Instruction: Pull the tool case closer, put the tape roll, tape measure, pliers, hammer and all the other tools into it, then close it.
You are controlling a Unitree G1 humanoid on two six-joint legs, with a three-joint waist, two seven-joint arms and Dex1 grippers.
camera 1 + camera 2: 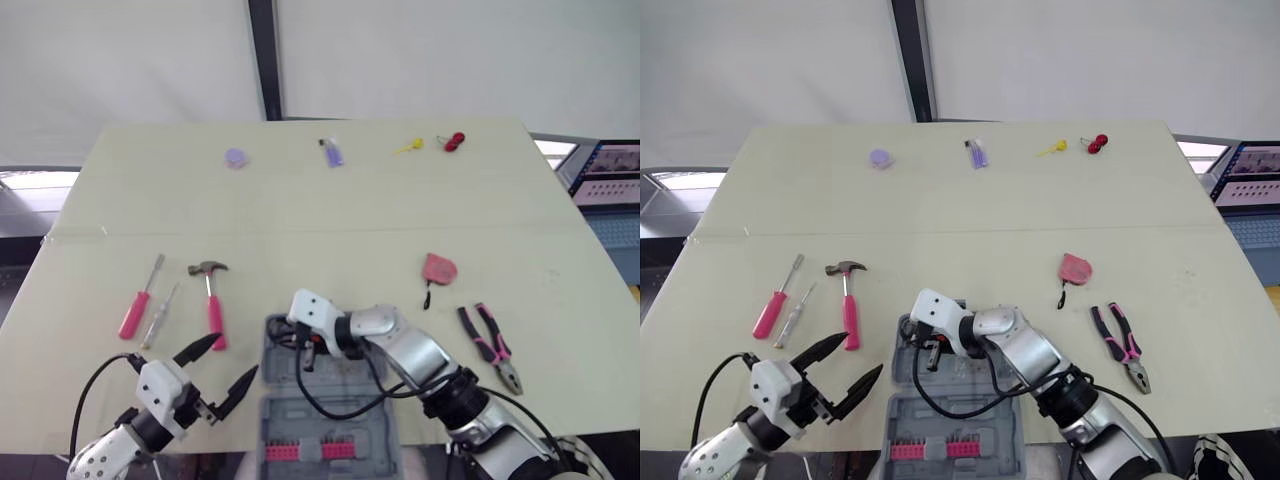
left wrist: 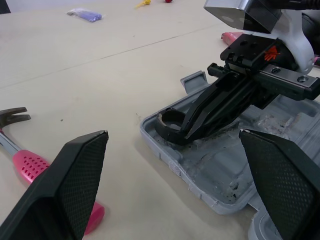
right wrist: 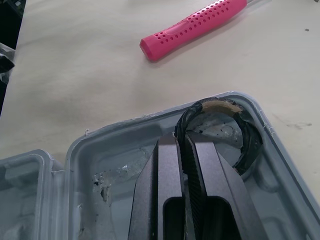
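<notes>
Early stage: the open tool case [image 1: 950,420] lies at the table's [image 1: 300,200] near edge, your right gripper [image 3: 184,147] is clamped on the tape roll [image 3: 247,140] in its 11 o'clock corner, your left gripper [image 1: 232,358] is spread wide and empty, and the hammer [image 1: 212,300] (10 o'clock), tape measure [image 1: 438,268] (1 o'clock) and pliers [image 1: 490,345] (2 o'clock) are still to load

Your table [image 1: 940,200]
You have the tape roll [image 3: 248,137] in the tool case [image 1: 975,432]; hammer [image 1: 848,305] left of it, tape measure [image 1: 1076,267] and pliers [image 1: 1120,345] right.
</notes>
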